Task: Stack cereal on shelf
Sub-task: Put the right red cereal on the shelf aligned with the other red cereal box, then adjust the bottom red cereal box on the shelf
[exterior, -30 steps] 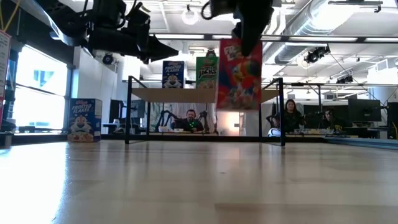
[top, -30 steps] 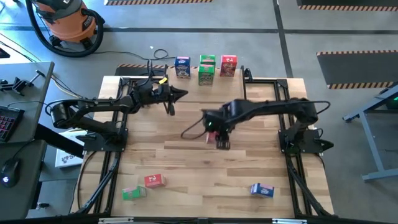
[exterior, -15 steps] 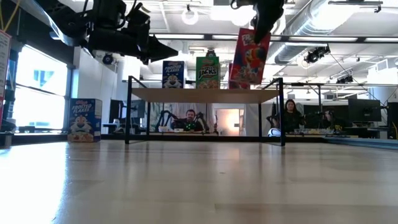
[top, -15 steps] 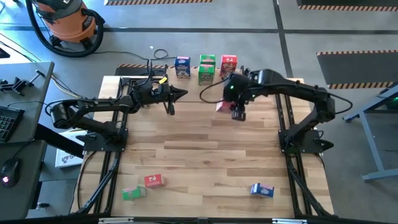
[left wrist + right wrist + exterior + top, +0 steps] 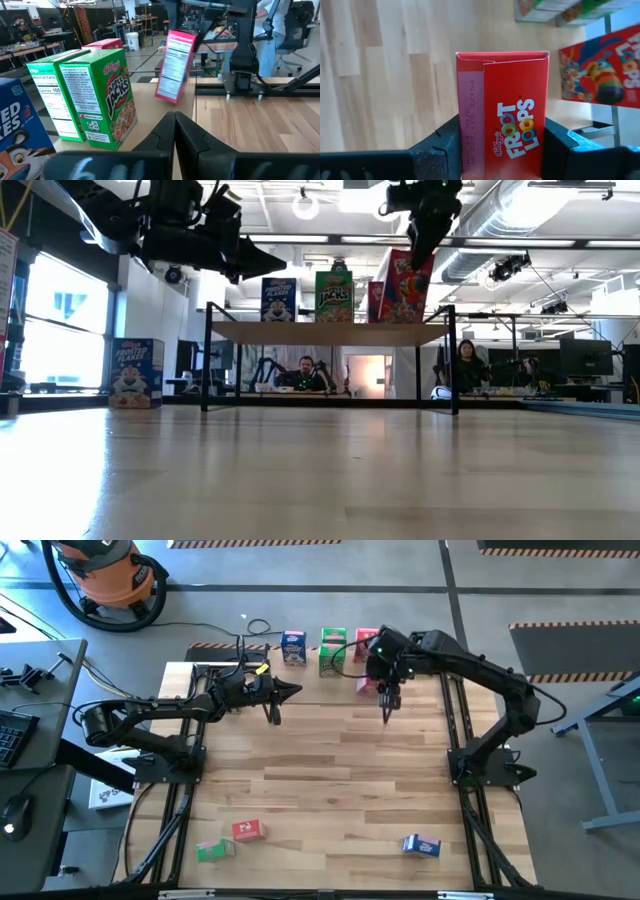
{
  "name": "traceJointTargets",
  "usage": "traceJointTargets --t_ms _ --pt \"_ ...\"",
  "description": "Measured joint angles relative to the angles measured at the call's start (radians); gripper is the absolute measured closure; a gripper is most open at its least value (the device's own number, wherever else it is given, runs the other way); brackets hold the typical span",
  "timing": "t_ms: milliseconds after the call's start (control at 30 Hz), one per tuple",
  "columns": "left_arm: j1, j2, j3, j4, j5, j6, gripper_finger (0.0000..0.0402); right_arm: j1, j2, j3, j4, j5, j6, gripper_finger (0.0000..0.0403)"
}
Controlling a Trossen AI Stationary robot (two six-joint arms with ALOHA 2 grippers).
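Observation:
On the shelf (image 5: 330,331) at the table's far edge stand a blue cereal box (image 5: 293,647), two green ones (image 5: 333,650) and a red one (image 5: 367,640). My right gripper (image 5: 383,690) is at the shelf's right part, shut on another red cereal box (image 5: 405,285). That box's lower end is about level with the shelf board. My left gripper (image 5: 292,692) hovers shut and level near the shelf's left part, holding nothing. Three more boxes lie near the table's front edge: green (image 5: 213,850), red (image 5: 248,830) and blue (image 5: 421,845). My right gripper pinches the red box between its two fingers (image 5: 445,145), one on each broad face, at the box's top end (image 5: 502,75). The fingers come steeply from above. The box hangs below them, tilted and clear of the table (image 5: 175,65).
The shelf stands on thin black legs (image 5: 207,360) with a gap beneath. Another blue box (image 5: 136,373) shows at the left of the low view. The table's middle (image 5: 330,770) is bare wood. People sit in the room beyond the table.
My right gripper has carried the red box from over the table's middle toward the far edge and upward, to the shelf's right part beside the standing red box. The box has stayed in its hold and now hangs more tilted.

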Motion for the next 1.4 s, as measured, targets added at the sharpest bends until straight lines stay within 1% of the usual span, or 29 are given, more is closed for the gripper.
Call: traceJointTargets --t_ms 200,300,367,567,667,767,967,1100,1167,1267,1333,1400 --pt "0.000 0.000 0.000 0.000 0.000 -0.001 0.0402 -0.041 0.008 -0.001 0.022 0.032 -0.045 0.0235" --pt "0.000 0.000 0.000 0.000 0.000 0.000 0.0402 -0.043 0.011 -0.004 0.041 0.097 -0.049 0.0231" --pt "0.000 0.000 0.000 0.000 0.000 0.000 0.0402 -0.039 0.013 -0.006 0.053 0.126 -0.049 0.0222" --pt "0.000 0.000 0.000 0.000 0.000 -0.001 0.0402 -0.039 0.013 -0.006 0.098 0.165 -0.049 0.0181" --pt "0.000 0.000 0.000 0.000 0.000 -0.001 0.0401 -0.039 0.013 -0.006 0.133 0.193 -0.063 0.0170" --pt "0.000 0.000 0.000 0.000 0.000 -0.001 0.0402 -0.039 0.013 -0.006 0.149 0.224 -0.105 0.0168" --pt "0.000 0.000 0.000 0.000 0.000 -0.006 0.0401 -0.038 0.005 -0.006 0.200 0.281 -0.139 0.0167" --pt "0.000 0.000 0.000 -0.001 0.000 -0.006 0.0402 -0.025 -0.014 0.023 0.194 0.319 -0.126 0.0167" --pt "0.000 0.000 0.000 -0.006 0.000 -0.006 0.0402 -0.019 -0.024 0.054 0.141 0.308 -0.067 0.0168" --pt "0.000 0.000 0.000 -0.014 0.000 -0.006 0.0401 -0.023 -0.040 0.077 0.009 0.230 0.071 0.0179" --pt "0.000 0.000 0.000 -0.016 0.000 -0.006 0.0401 -0.041 -0.049 0.053 -0.058 0.187 0.145 0.0196" --pt "0.000 0.000 0.000 -0.015 0.000 -0.006 0.0402 -0.058 -0.063 -0.007 -0.060 0.147 0.185 0.0221"
